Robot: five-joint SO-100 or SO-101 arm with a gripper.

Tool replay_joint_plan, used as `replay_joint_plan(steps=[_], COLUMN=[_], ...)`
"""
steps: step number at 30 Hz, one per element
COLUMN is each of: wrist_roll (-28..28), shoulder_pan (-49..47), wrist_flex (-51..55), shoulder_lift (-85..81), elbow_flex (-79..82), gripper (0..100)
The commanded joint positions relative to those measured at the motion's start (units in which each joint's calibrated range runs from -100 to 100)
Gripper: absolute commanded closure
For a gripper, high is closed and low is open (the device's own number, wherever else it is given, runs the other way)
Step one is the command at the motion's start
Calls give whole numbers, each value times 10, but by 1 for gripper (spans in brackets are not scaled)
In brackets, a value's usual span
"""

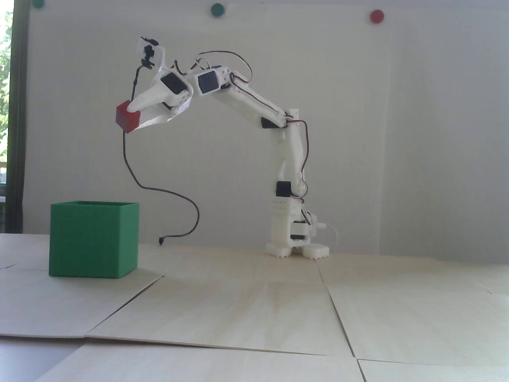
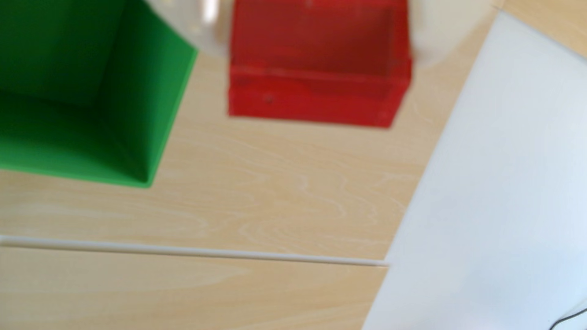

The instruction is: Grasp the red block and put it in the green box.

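Observation:
My gripper is shut on the red block and holds it high in the air. The green box stands on the wooden table at the left, open top up, well below the block and slightly left of it. In the wrist view the red block sits between my two white fingers at the top edge. The green box shows at the upper left of that view, its inside visible, beside the block and not under it.
The arm's base stands at the back of the table to the right. A black cable hangs from the wrist down to the table behind the box. In the wrist view a white surface borders the wooden boards at the right.

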Motion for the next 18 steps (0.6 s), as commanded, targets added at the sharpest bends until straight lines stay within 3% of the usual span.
replay_joint_plan(steps=[1, 18], wrist_roll=[1, 1], shoulder_pan=[0, 47], wrist_flex=[-30, -33], shoulder_lift=[-14, -14], elbow_flex=[-52, -51], gripper=[98, 97])
